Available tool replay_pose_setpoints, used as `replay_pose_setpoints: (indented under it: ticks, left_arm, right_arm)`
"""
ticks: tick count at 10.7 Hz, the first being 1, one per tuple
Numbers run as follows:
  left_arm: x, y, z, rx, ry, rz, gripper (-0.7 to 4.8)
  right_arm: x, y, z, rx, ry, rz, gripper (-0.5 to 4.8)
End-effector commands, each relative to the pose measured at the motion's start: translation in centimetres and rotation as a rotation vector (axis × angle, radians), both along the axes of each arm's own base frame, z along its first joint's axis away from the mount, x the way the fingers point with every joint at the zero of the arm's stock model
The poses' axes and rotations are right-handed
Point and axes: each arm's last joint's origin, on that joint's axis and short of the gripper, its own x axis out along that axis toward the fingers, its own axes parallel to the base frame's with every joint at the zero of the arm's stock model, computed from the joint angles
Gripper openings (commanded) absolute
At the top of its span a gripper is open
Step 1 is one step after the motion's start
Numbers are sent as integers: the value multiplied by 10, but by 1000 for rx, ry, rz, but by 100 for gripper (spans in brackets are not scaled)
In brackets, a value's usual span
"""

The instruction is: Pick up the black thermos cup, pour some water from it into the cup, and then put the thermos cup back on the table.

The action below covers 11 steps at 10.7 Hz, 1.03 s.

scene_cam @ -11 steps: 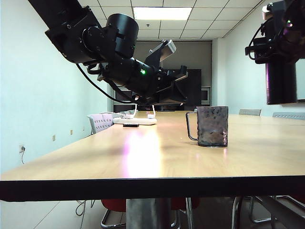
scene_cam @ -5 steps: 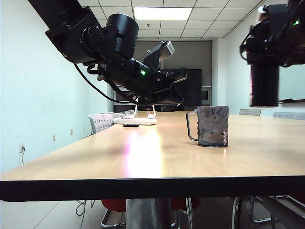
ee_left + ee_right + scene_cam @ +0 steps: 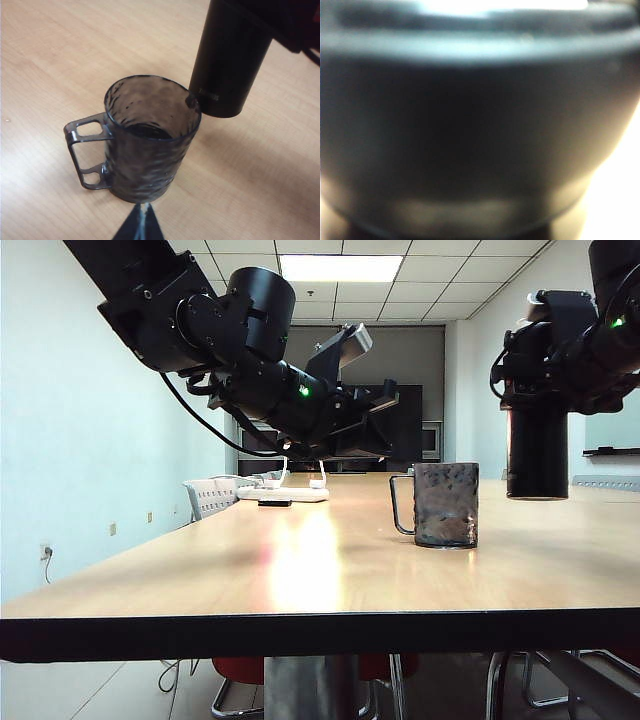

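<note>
Gripping the upright black thermos above the worktop, right tool hanging beside the cup, left tool hovering, its state unclear.

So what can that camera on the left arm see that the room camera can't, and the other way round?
Only the left wrist view looks down into the cup, showing its dark inside. Only the exterior view shows both arms, with the right gripper holding the black thermos cup upright in the air, and the left gripper raised above the table. Both show cup and thermos close together.
</note>
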Motion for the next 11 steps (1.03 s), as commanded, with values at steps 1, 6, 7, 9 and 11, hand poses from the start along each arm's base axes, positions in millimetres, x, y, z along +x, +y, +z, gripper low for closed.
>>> replay_pose_setpoints:
  ticks: [1, 6, 7, 9, 11]
  left_arm:
    - [-1, -1, 4, -11, -13, -11, -6]
    - [-1, -2, 5, -15, -10, -27, -5]
    - [-1, -2, 5, -14, -10, -27, -5]
    - [-1, -2, 5, -14, -10, -27, -5]
    - [-1, -2, 5, -14, -11, -26, -6]
  right_arm:
    - [10, -2, -6, -106, -79, 28, 68]
    - [24, -1, -36, -97, -97, 30, 195]
    - [24, -1, -34, -97, -116, 28, 328]
    - [24, -1, -35, -98, -107, 29, 349]
    - [21, -2, -28, -97, -112, 30, 479]
